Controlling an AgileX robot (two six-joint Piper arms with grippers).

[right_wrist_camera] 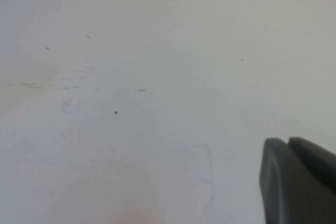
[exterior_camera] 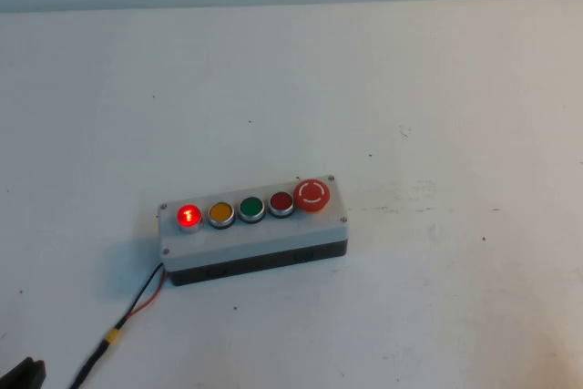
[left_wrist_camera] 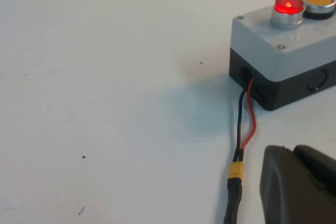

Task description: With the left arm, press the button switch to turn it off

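Observation:
The button switch (exterior_camera: 189, 216) glows bright red at the left end of the grey box (exterior_camera: 255, 241), farthest from the mushroom button. It also shows in the left wrist view (left_wrist_camera: 289, 5), on the box (left_wrist_camera: 294, 51). My left gripper (exterior_camera: 23, 375) sits low at the near left corner of the table, well short of the box. In the left wrist view my left gripper (left_wrist_camera: 294, 150) has its fingers together, holding nothing, beside the cable. My right gripper (right_wrist_camera: 287, 142) is shut and empty over bare table; the high view does not show it.
Along the box from the switch stand a yellow button (exterior_camera: 220, 213), a green one (exterior_camera: 251, 208), a darker red one (exterior_camera: 281, 201) and the big red mushroom button (exterior_camera: 312, 194). A red-and-black cable (exterior_camera: 137, 302) with a yellow connector (left_wrist_camera: 235, 171) runs from the box's left end towards my left gripper.

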